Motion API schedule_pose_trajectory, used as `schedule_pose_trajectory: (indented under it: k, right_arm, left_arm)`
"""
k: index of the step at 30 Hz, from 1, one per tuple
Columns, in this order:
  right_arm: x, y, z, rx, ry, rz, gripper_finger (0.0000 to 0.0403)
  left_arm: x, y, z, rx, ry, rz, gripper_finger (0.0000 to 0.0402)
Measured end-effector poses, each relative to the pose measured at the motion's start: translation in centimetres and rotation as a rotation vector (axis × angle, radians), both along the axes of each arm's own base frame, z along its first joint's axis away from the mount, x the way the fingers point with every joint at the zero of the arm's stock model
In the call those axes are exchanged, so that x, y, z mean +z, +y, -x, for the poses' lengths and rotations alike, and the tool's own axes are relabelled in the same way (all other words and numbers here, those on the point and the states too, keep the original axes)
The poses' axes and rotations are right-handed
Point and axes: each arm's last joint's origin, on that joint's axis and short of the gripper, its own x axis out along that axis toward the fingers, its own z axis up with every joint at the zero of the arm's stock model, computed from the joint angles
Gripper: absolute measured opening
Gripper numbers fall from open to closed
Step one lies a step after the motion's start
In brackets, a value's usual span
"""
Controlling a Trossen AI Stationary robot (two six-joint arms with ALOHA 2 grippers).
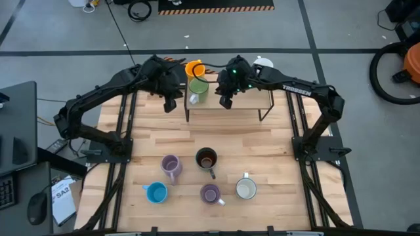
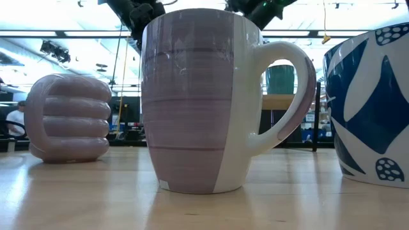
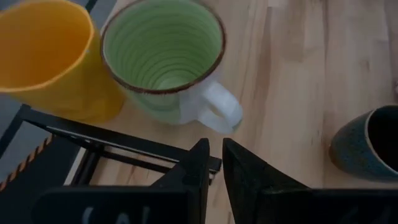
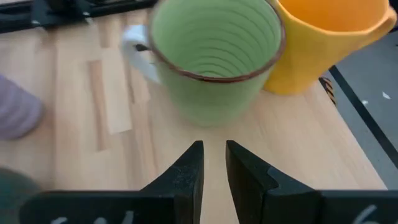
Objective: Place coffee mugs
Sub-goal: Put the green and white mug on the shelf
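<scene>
While both arms hang over the far end of the desk [image 1: 262, 151], you've got your left gripper [image 1: 169, 105] just left of the raised rack [image 1: 230, 108], its fingers [image 3: 196, 165] nearly pressed together with only a slit between them and nothing in it. Straight ahead of those fingers sits the green mug [image 1: 199, 89], upright on the rack's wooden top, mouth open to the ceiling. Its white handle [image 3: 217, 109] sticks out toward the near end of the desk, on the side your left gripper is working from, so that arm has the handle in front of it. Touching the green mug on its far side is the orange mug [image 1: 194, 68], also upright.

Move on to the right and there's your right gripper [image 1: 226, 100], just beside the green mug on the other flank, fingers [image 4: 189, 165] likewise drawn close and empty. From there you face the mug's smooth wall, not the handle.

Both grippers look about equally near; I'd say whichever goes in must spread first.

Down at the near end wait the others: a blue mug [image 1: 156, 193], a lilac mug [image 1: 170, 166], the dark mug [image 1: 206, 158], a second lilac mug [image 1: 210, 193] and a white mug [image 1: 246, 189], all well apart from the rack.
</scene>
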Motion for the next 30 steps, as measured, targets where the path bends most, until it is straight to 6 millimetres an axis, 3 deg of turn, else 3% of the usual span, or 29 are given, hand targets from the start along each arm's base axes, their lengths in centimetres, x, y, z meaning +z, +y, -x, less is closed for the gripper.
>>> schedule_pose_trajectory:
  k: [8,17,30]
  right_arm:
    - [-1.1,-1.4,-0.7,-0.023,0.002,0.019,0.0072]
    - [-2.2,-2.4,-1.7,-0.017,-0.034,0.020,0.0072]
    - [-2.7,-2.9,-2.8,0.003,-0.079,0.050,0.0072]
  left_arm:
    - [-1.3,0.8,-0.8,-0.050,0.019,0.063,0.0050]
    - [-1.4,0.8,-0.5,-0.022,0.043,0.066,0.0050]
    - [-1.3,-1.6,-2.1,-0.066,0.058,0.039,0.0050]
